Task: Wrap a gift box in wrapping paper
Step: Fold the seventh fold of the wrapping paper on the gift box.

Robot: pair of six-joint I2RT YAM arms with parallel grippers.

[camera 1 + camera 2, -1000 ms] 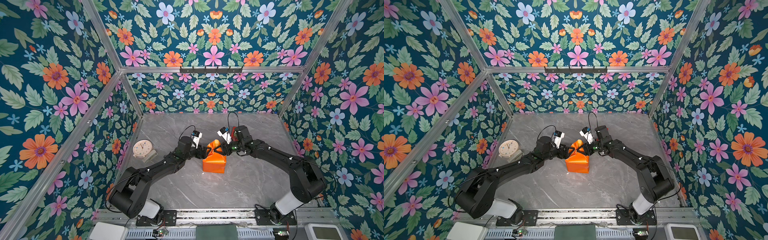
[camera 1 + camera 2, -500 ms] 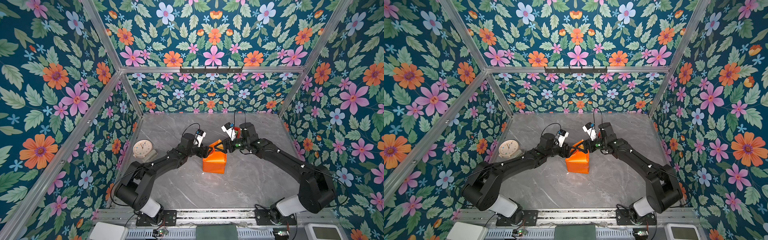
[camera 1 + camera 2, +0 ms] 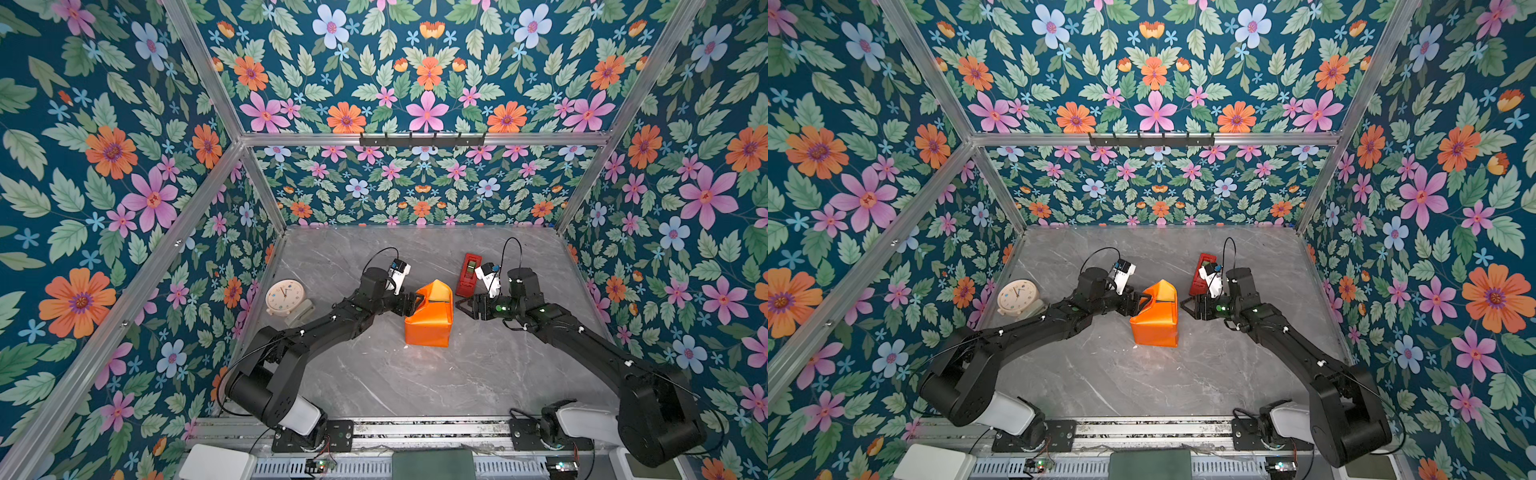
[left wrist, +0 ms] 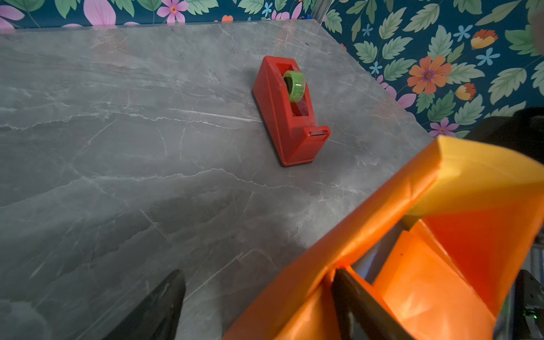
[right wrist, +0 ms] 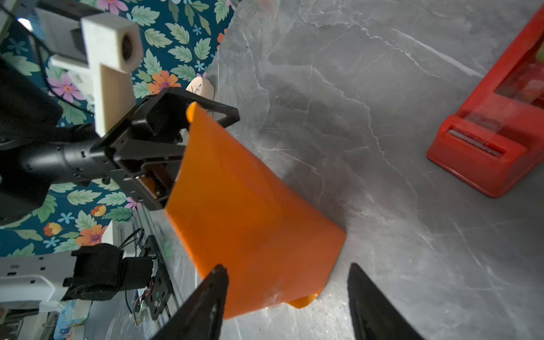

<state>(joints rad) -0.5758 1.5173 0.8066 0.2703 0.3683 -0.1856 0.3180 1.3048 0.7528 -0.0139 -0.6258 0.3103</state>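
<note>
The wrapping paper (image 3: 428, 328) (image 3: 1154, 328) stands mid-table as an orange package with a peaked, partly open far end; the gift box is hidden inside it. My left gripper (image 3: 415, 301) (image 3: 1142, 301) is at the package's left far corner, jaws wide. In the left wrist view one of its fingers (image 4: 353, 297) is tucked inside the paper fold (image 4: 471, 235), the other outside over the table. My right gripper (image 3: 463, 305) (image 3: 1185, 309) hangs open just right of the package, apart from it. In the right wrist view the paper's corner (image 5: 250, 212) lies ahead of that gripper (image 5: 288, 294).
A red tape dispenser (image 3: 468, 274) (image 3: 1200, 274) (image 4: 290, 114) (image 5: 500, 141) stands close behind the right gripper. A cream alarm clock (image 3: 282, 297) (image 3: 1015, 297) sits by the left wall. Floral walls enclose the grey marble table (image 3: 415, 386).
My right gripper has let go of the paper's top and drawn back to the right of the package. The left gripper has stayed at the left corner.
</note>
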